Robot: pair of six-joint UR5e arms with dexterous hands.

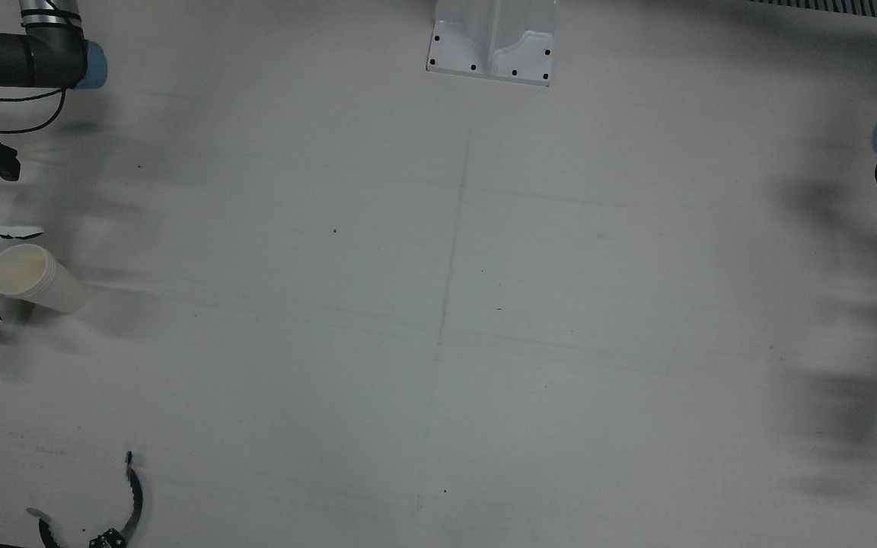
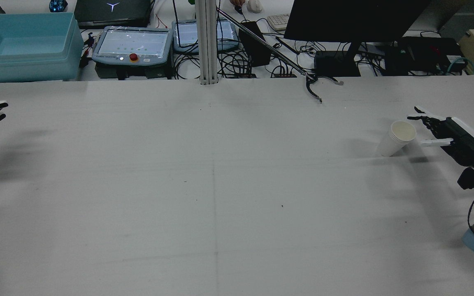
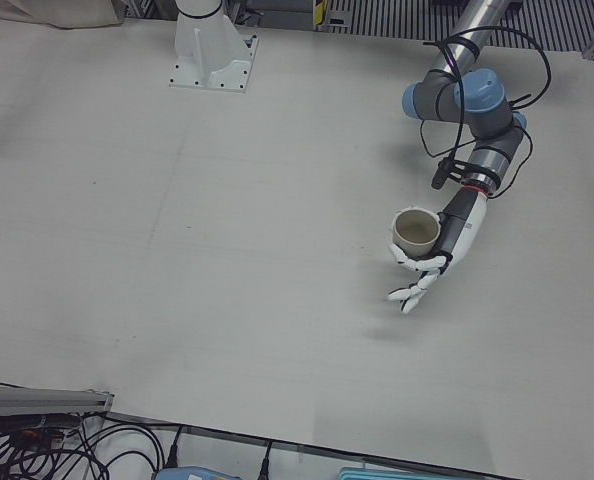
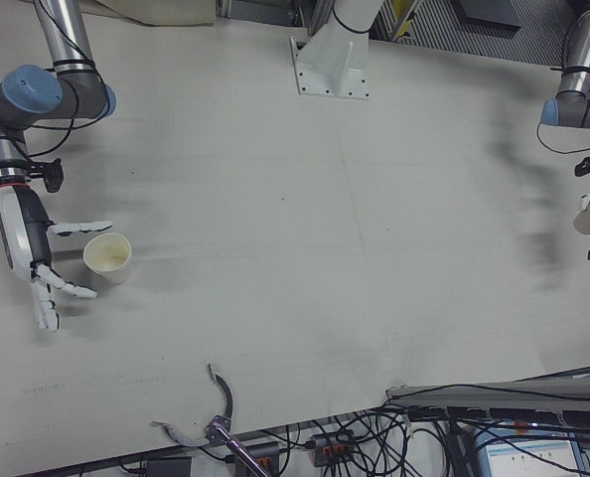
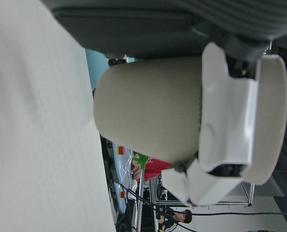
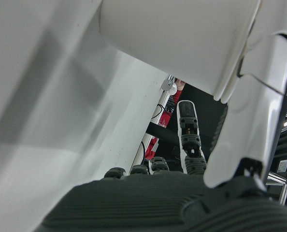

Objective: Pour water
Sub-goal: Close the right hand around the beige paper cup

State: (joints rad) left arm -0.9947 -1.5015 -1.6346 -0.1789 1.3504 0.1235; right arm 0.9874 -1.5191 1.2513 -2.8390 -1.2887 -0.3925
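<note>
A white paper cup (image 2: 399,137) stands on the table at the robot's right, its mouth showing pale inside (image 4: 107,257). My right hand (image 2: 447,131) is beside it, open, with the thumb (image 4: 81,229) on one side and the other fingers (image 4: 62,288) on the other, apart from the cup's wall. At the robot's left edge my left hand (image 3: 437,255) is shut on a second beige cup (image 3: 416,230), held upright above the table. The left hand view shows a white finger (image 5: 230,130) wrapped around that cup (image 5: 148,111).
A black grabber tool (image 2: 315,88) lies at the table's operator-side edge. The white post base (image 1: 492,46) is bolted at the robot's side. A teal bin (image 2: 23,43), control pendants and cables sit beyond the table.
</note>
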